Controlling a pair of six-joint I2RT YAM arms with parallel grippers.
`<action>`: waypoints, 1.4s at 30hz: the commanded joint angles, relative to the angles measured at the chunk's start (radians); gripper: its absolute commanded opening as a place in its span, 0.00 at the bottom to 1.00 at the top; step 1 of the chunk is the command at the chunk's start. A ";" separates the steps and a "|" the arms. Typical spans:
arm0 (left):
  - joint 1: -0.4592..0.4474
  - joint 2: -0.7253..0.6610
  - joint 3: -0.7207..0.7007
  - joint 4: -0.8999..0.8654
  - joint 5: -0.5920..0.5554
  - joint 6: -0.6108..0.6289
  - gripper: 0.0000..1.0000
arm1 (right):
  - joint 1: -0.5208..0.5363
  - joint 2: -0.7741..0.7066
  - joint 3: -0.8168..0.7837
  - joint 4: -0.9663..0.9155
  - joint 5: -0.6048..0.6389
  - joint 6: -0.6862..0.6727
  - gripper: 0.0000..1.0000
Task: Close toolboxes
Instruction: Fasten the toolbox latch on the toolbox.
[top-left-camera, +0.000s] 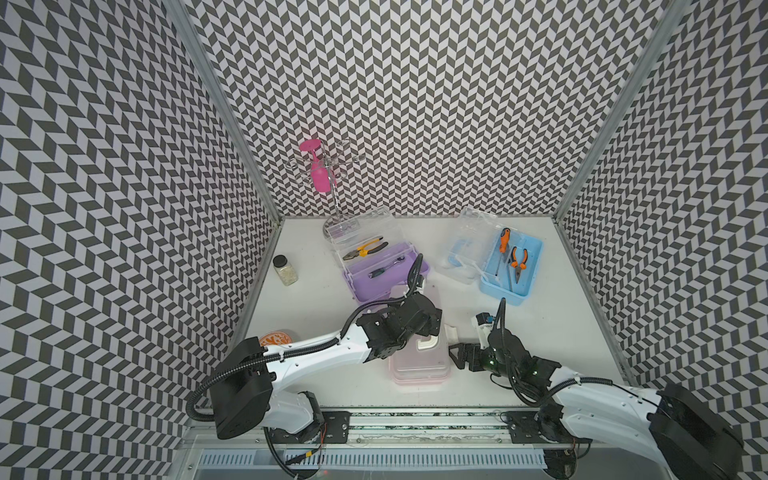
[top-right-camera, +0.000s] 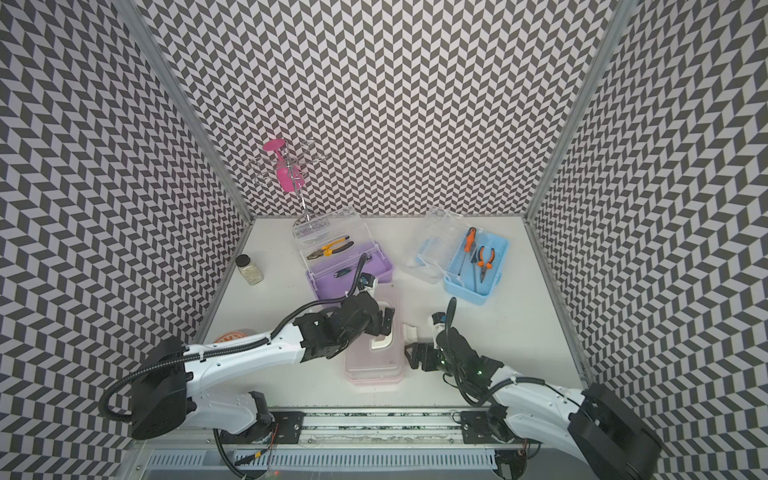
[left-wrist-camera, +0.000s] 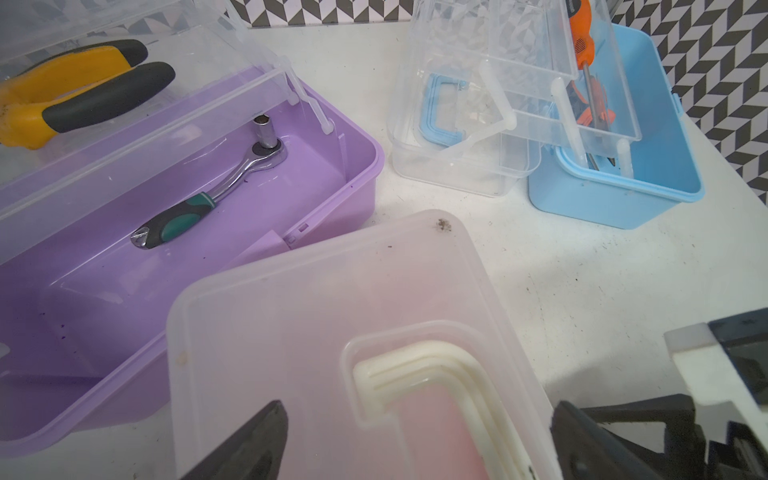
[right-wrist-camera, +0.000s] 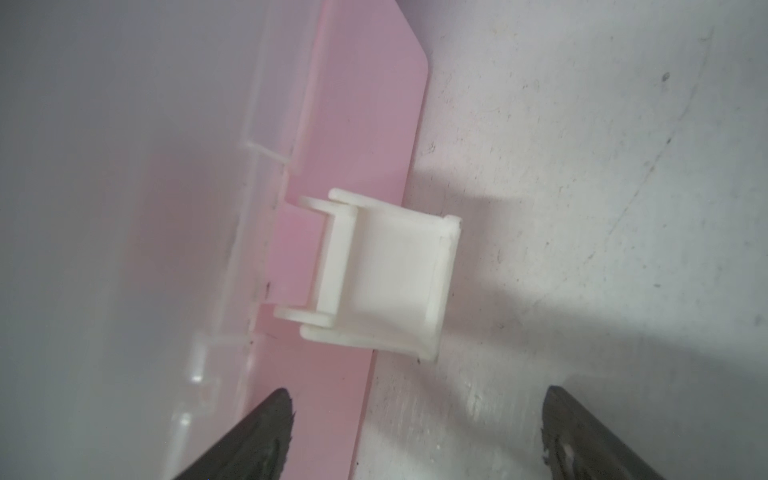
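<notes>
Glass jar (top-left-camera: 285, 270) with black cap, upright near table's (top-left-camera: 561, 324) left edge. Pink stemmed glass (top-left-camera: 318, 172) hangs inverted on wire rack (top-left-camera: 336, 199) at back. Orange patterned disc (top-left-camera: 276, 337) front left, partly hidden. Chevron walls (top-left-camera: 415, 104).

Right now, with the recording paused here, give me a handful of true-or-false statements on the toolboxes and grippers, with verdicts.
The pink toolbox has its lid down. True.
The purple toolbox is closed. False: its clear lid stands open, a ratchet lying inside.
The right gripper grips the white latch. False: its jaws are open, the latch ahead of them untouched.
The blue toolbox holds orange-handled tools. True.
The jar sits inside the blue toolbox. False: it stands on the table, outside every box.
</notes>
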 joint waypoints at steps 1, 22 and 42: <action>-0.006 0.015 -0.042 -0.068 0.052 -0.045 0.99 | 0.016 0.049 -0.004 -0.035 0.059 0.035 0.93; 0.005 -0.006 -0.062 -0.059 0.022 -0.054 1.00 | 0.036 0.001 0.026 -0.041 0.240 -0.014 0.92; 0.048 0.015 -0.070 -0.029 0.034 -0.028 1.00 | 0.150 0.126 0.006 0.107 0.361 0.024 0.92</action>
